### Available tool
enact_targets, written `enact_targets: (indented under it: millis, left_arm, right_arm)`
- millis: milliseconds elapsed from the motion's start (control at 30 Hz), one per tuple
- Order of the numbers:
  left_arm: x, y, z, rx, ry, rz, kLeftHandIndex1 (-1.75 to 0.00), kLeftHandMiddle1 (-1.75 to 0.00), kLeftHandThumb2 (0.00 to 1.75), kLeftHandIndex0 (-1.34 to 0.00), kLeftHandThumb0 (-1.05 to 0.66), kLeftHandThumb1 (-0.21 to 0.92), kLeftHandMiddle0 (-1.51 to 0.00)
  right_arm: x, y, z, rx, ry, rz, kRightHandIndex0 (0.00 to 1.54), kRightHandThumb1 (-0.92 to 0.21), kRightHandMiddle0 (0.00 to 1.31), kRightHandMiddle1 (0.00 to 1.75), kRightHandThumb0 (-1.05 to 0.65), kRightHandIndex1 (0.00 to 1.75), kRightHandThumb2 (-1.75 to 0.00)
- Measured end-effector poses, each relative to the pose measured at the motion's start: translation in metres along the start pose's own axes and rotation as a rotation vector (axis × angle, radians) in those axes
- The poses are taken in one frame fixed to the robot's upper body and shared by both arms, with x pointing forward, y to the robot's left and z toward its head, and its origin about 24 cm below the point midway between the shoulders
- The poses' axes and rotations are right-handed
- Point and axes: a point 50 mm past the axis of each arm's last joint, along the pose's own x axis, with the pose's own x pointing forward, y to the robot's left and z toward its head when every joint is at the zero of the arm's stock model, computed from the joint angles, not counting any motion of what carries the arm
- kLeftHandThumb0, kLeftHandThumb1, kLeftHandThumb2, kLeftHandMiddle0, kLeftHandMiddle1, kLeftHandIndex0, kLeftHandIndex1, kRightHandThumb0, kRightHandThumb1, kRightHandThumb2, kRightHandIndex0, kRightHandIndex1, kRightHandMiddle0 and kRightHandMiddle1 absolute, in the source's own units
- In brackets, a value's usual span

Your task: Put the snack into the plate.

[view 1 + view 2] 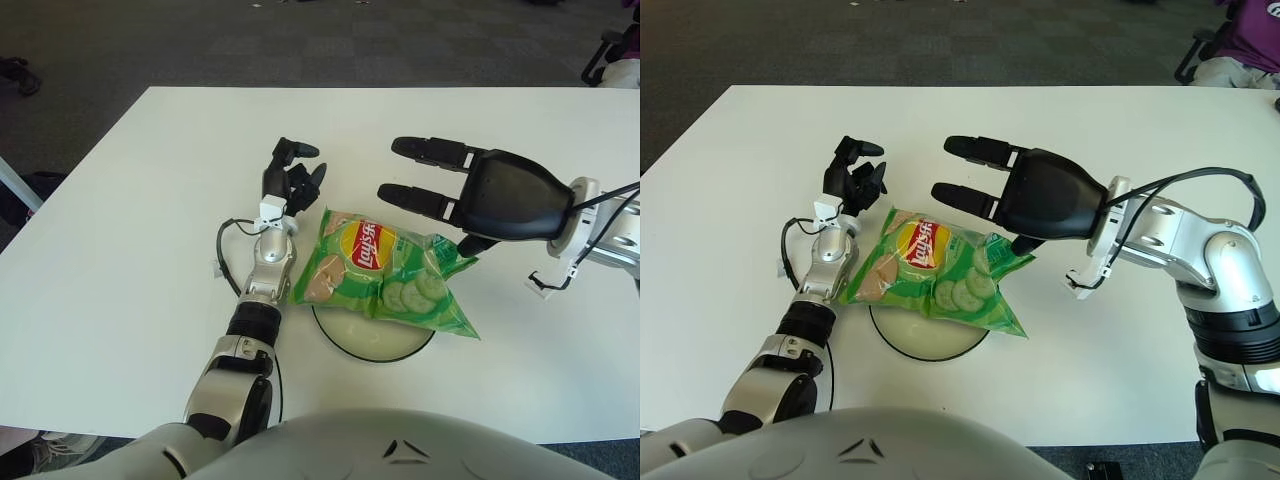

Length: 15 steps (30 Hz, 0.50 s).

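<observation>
Placement looks all but finished: the snack bag [385,270] lies across the plate [372,346], covering most of it, so only the plate's near rim and a strip of its pale inside show below the bag. The plate sits toward the near edge of the worktop [120,250], roughly midway between the left and right edges.

Furthest left, the left robot hand [291,177] stands just beside the bag's left edge, its forearm running back toward the near edge alongside the plate. Its dark fingers are loosely curled upward and hold nothing; whether the wrist touches the bag I cannot tell.

Next comes the bag itself, tilted, its left part beyond the plate's rim and its right corner overhanging the rim on the far right side.

On the right, the right robot hand [470,195] is palm-down above the bag's upper right corner, two fingers [428,151] stretched out straight toward the left and spread apart. The thumb is tucked beneath, close to that corner; whether it pinches the foil is hidden.

The step in hand, as I judge it, is the release. What follows calls for lifting that hand clear toward the right edge without dragging the bag off the plate.
</observation>
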Motion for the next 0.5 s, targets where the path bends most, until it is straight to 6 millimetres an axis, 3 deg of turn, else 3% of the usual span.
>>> enact_targets:
  millis: [267, 367, 500]
  left_arm:
    - [0.0, 0.0, 0.0, 0.0, 0.0, 0.001, -1.44, -1.75, 0.25, -0.49, -0.36, 0.92, -0.95]
    - [0.0, 0.001, 0.0, -0.001, 0.001, 0.002, -1.44, -1.75, 0.25, -0.49, -0.36, 0.92, -0.95]
    - [0.0, 0.001, 0.0, -0.002, 0.001, 0.003, -1.45, -1.75, 0.25, -0.49, -0.36, 0.92, -0.95]
  right_arm:
    - [0.0, 0.0, 0.0, -0.001, 0.0, -0.003, 0.0, -0.88, 0.15, 0.01, -0.15, 0.0, -0.35]
    - [-0.002, 0.002, -0.009, 0.092, 0.082, -0.057, 0.28, -0.91, 0.3, 0.04, -0.26, 0.02, -0.25]
    - [-0.006, 0.009, -0.026, 0.291, 0.254, -0.177, 0.39, -0.92, 0.35, 0.05, -0.3, 0.02, -0.23]
